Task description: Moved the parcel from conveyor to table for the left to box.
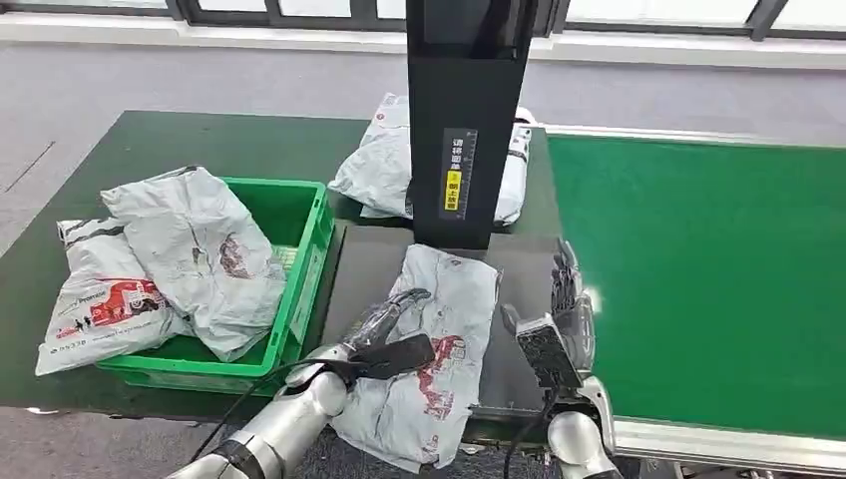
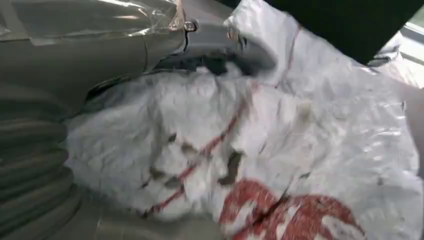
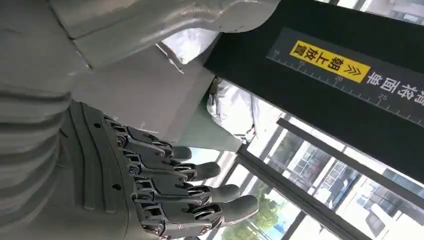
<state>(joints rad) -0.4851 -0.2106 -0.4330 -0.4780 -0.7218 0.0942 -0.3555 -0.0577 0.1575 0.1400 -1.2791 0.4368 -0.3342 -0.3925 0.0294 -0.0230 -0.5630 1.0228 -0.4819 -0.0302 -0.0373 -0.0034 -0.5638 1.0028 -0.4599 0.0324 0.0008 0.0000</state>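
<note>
Left hand (image 1: 384,334) lies palm-down on the grey parcel (image 1: 439,349), fingers stretched over it, closing to grasp it. Parcel sits on the dark tabletop (image 1: 519,274) in front of the black scanner post (image 1: 467,120). Right hand (image 1: 559,319) stands edge-up beside the parcel, fingers straight, empty.

Head view: from high on the body, facing forward and down over both hands. Left wrist view: pressed close behind the left hand (image 2: 60,100), against the crumpled grey plastic parcel (image 2: 280,150). Right wrist view: behind the right hand (image 3: 150,195), facing the black upright post with yellow label (image 3: 350,80), shared with head view.
</note>
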